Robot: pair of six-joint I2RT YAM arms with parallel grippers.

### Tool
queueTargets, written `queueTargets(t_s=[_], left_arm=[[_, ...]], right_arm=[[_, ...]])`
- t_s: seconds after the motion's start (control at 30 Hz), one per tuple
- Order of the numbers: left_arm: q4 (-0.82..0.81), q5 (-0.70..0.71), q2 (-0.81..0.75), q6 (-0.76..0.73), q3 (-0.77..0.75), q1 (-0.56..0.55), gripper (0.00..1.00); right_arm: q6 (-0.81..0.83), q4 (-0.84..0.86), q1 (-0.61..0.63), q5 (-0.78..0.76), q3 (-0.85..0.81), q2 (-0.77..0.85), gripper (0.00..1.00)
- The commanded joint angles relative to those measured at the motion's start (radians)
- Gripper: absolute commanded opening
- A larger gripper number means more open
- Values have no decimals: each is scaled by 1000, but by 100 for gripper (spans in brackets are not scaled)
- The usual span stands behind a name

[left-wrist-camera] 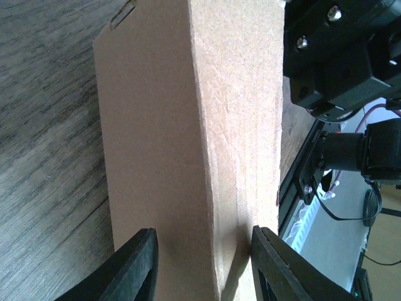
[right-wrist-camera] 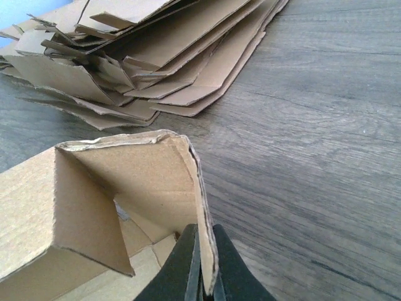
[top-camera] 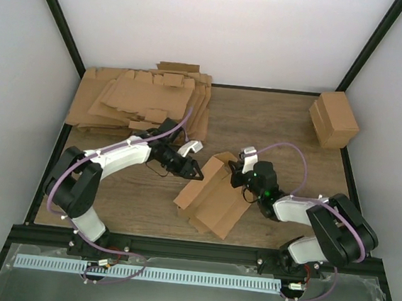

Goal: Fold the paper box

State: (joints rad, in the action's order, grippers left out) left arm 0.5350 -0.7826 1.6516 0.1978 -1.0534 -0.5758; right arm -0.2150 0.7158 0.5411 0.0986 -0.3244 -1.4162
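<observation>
Between the two arms, near the middle of the table (top-camera: 274,125): paper box (top-camera: 211,194), half raised from flat, one end lifted into an open sleeve, the rest spread low toward the near edge. From the right wrist, a hollow corner with a thin upright wall. From the left wrist, a tall panel with a sharp fold running up it.

Pinched on that thin wall by the right gripper (right-wrist-camera: 203,266), jaws together on the cardboard edge, only the sheet between them. Probably held so to anchor the box and stand the wall up, allowing work on the opposite side without any sliding over the smooth wood.

Straddled at the fold by the left gripper (left-wrist-camera: 203,251), jaws apart, one over the flat face, the other past the shadowed side, neither clearly pressing. Likely lined up that way to squeeze the crease and square the sleeve against the right-hand hold.

Judged as early to middle of the fold: walls partly up, open end not yet closed, no tabs seen tucked.

Well apart at the far left, pile of flat cardboard sheets (top-camera: 141,102), out of the working space, presumably stock. Off in the far right corner, blocky carton (top-camera: 334,119), set aside and touching nothing else.
</observation>
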Motion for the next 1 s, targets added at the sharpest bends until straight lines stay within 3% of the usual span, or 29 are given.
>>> queueTargets(t_s=[0.0, 0.43, 0.7, 0.97], left_arm=[[-7, 52, 3, -4, -23, -15, 43], [-96, 167, -38, 111, -25, -106, 42], [-86, 203, -49, 105, -32, -110, 40], [-77, 239, -49, 95, -36, -112, 38]], right_arm=[[-54, -80, 28, -13, -28, 72, 1], [-157, -308, 94, -73, -98, 152, 5], [-105, -403, 94, -108, -212, 114, 6], [-177, -513, 95, -98, -275, 107, 7]])
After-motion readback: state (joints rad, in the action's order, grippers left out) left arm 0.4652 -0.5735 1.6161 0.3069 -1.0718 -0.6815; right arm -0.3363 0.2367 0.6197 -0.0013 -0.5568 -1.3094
